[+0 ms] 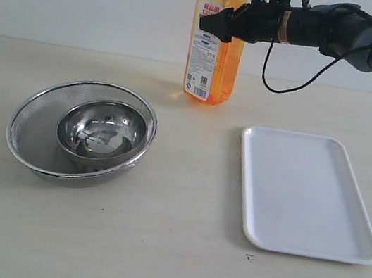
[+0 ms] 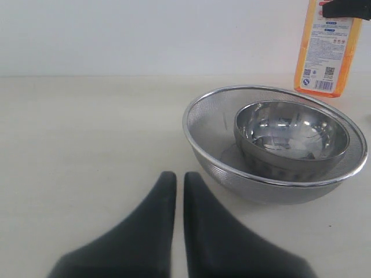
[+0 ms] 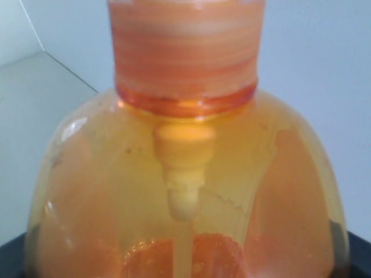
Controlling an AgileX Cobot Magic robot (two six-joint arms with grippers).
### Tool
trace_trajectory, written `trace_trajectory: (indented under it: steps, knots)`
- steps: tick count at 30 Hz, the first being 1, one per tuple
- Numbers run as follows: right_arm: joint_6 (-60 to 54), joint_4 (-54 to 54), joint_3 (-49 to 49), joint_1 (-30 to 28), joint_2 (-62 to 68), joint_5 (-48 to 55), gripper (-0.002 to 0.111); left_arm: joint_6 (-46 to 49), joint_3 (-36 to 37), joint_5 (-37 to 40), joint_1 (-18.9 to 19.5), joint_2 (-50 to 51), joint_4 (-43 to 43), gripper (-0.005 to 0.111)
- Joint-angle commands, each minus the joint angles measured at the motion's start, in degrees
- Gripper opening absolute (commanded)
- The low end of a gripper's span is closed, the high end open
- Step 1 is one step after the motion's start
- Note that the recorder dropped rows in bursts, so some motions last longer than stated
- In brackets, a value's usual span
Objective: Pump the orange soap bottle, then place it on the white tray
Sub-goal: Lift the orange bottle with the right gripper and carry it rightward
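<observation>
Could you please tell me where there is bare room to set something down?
Free: the white tray, the table between it and the mesh strainer, and in front of both. Crowded: the back, where the right fingers bracket the orange soap bottle.

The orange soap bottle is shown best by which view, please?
The exterior view: the orange soap bottle stands upright on the table, body and label clear, only the pump top cropped. The left wrist view catches just its labelled lower part; the right wrist view is a blurry close-up of its shoulder.

orange soap bottle point(image 1: 224, 67), label point(image 1: 204, 53) print illegible (QR codes point(image 2: 328, 72) at bottom)
</observation>
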State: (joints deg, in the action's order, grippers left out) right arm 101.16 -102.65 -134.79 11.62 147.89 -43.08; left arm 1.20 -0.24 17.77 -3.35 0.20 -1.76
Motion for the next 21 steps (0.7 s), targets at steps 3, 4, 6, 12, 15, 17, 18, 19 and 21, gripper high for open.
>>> trace_trajectory:
  steps: [3, 4, 6, 12, 15, 17, 18, 19, 21]
  knots:
    - [1.95, 2.7, -0.73, 0.08, -2.91, 4.16, 0.0, -0.3, 0.24, -0.2, 0.22, -0.2, -0.59, 0.005]
    - [1.95, 2.7, -0.73, 0.08, -3.03, 4.91, 0.0, -0.3, 0.24, -0.2, 0.22, -0.2, -0.59, 0.005]
    - [1.95, 2.7, -0.73, 0.08, -3.3, 6.01, 0.0, -0.3, 0.24, -0.2, 0.22, -0.2, -0.59, 0.005]
    - [1.95, 2.7, -0.73, 0.08, -4.04, 11.25, 0.0, -0.3, 0.24, -0.2, 0.22, -0.2, -0.59, 0.005]
    - [2.23, 2.7, -0.73, 0.08, -4.06, 14.29, 0.0, -0.3, 0.24, -0.2, 0.22, -0.2, -0.59, 0.005]
    - [2.4, 2.7, -0.73, 0.08, -4.06, 15.77, 0.0, -0.3, 0.24, -0.2, 0.22, -0.2, -0.59, 0.005]
    - [2.4, 2.7, -0.73, 0.08, -4.06, 16.74, 0.0, -0.3, 0.24, -0.2, 0.22, -0.2, -0.59, 0.005]
    - [2.4, 2.7, -0.73, 0.08, -4.06, 17.52, 0.0, -0.3, 0.24, -0.2, 0.22, -0.2, -0.59, 0.005]
    - [2.4, 2.7, -0.73, 0.08, -4.06, 19.73, 0.0, -0.3, 0.24, -0.2, 0.22, -0.2, -0.59, 0.005]
